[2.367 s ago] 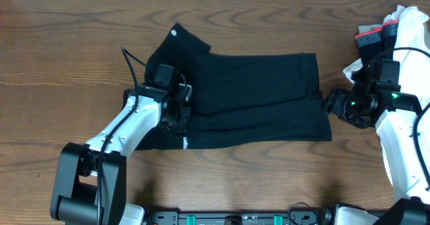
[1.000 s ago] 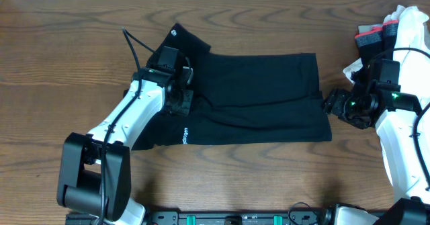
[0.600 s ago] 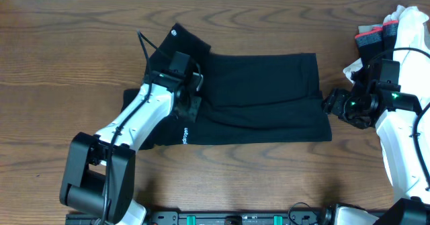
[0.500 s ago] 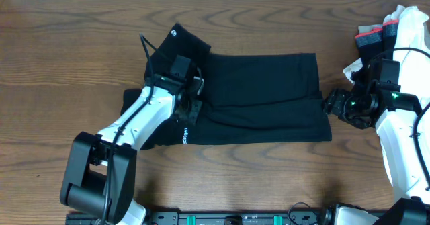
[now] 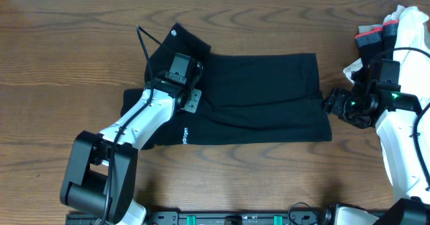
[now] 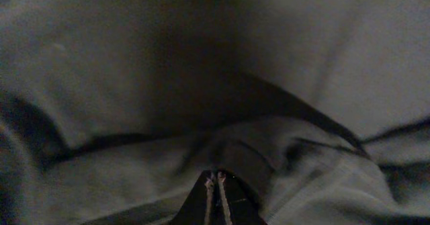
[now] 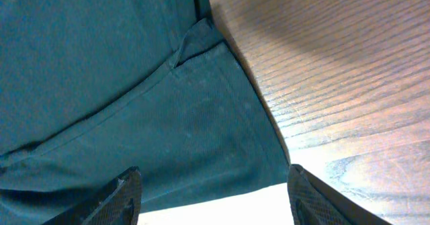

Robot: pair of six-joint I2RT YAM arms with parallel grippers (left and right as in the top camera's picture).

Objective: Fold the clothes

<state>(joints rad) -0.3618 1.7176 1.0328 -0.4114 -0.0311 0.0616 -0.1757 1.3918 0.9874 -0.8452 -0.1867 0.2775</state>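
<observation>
The black soft-fabric T-shirt [image 5: 262,91] lies spread across the middle of the brown wooden surface [image 5: 67,64]. My left gripper [image 5: 190,103] is closed on its left part, perhaps pinching a fold. My right gripper [image 5: 330,105] hangs open at its right edge.

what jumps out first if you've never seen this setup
A black short-sleeved T-shirt lies spread across the middle of the brown wooden table. The left pincer is shut among its folds near one sleeve; the right pincer stands open at its right edge.
</observation>
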